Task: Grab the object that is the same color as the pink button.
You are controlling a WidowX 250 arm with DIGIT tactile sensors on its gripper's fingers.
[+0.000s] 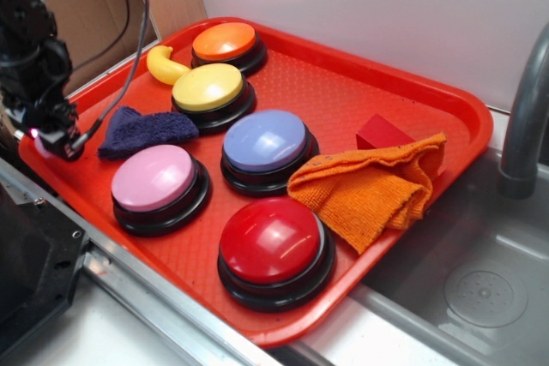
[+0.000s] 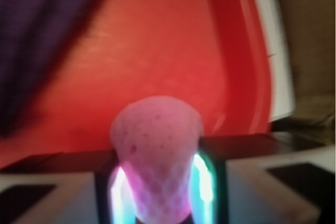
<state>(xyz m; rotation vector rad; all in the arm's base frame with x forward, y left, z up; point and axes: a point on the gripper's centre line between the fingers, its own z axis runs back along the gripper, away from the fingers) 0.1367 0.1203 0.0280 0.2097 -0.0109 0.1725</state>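
Note:
In the wrist view a small pink ball [image 2: 156,145] with a dimpled surface is squeezed between my gripper's [image 2: 157,187] two lit pads, above the red tray floor. In the exterior view my gripper [image 1: 47,139] hangs over the tray's left edge, with a bit of the pink ball [image 1: 39,145] showing at its tip. The pink button [image 1: 154,179], a glossy light-pink dome on a black base, sits to the right of the gripper near the tray's front-left.
On the red tray [image 1: 283,83]: a purple cloth [image 1: 141,130] right by the gripper, yellow [image 1: 208,89], orange [image 1: 225,42], lavender-blue [image 1: 266,143] and red [image 1: 271,242] buttons, a banana [image 1: 163,66], an orange cloth [image 1: 373,186], a red block [image 1: 382,133]. A sink [image 1: 480,280] lies right.

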